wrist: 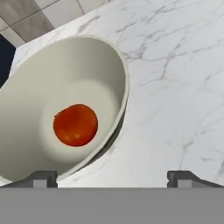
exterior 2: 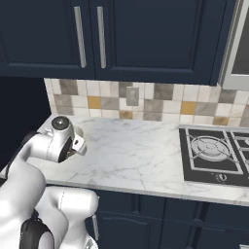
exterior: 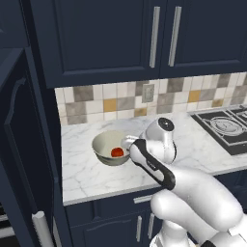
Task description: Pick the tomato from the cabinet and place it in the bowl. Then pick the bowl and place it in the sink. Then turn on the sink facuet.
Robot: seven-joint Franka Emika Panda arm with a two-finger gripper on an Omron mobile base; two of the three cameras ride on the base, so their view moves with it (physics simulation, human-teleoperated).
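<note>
One tomato point(wrist: 75, 124) is sitting inside the bowl point(wrist: 26, 100) on the marble counter point(wrist: 175, 87), seemingly untouched, while the gripper point(wrist: 112, 178) is hovering beside the bowl's rim, fingers spread wide.

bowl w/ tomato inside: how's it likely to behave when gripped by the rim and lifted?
The bowl looks rigid with a thin rim and smooth sides, so the open gripper could probably pinch the rim, though it might slip. The tomato is round and lies loose at the bottom; it will likely roll if the bowl tilts. Deep walls should keep it in.
</note>
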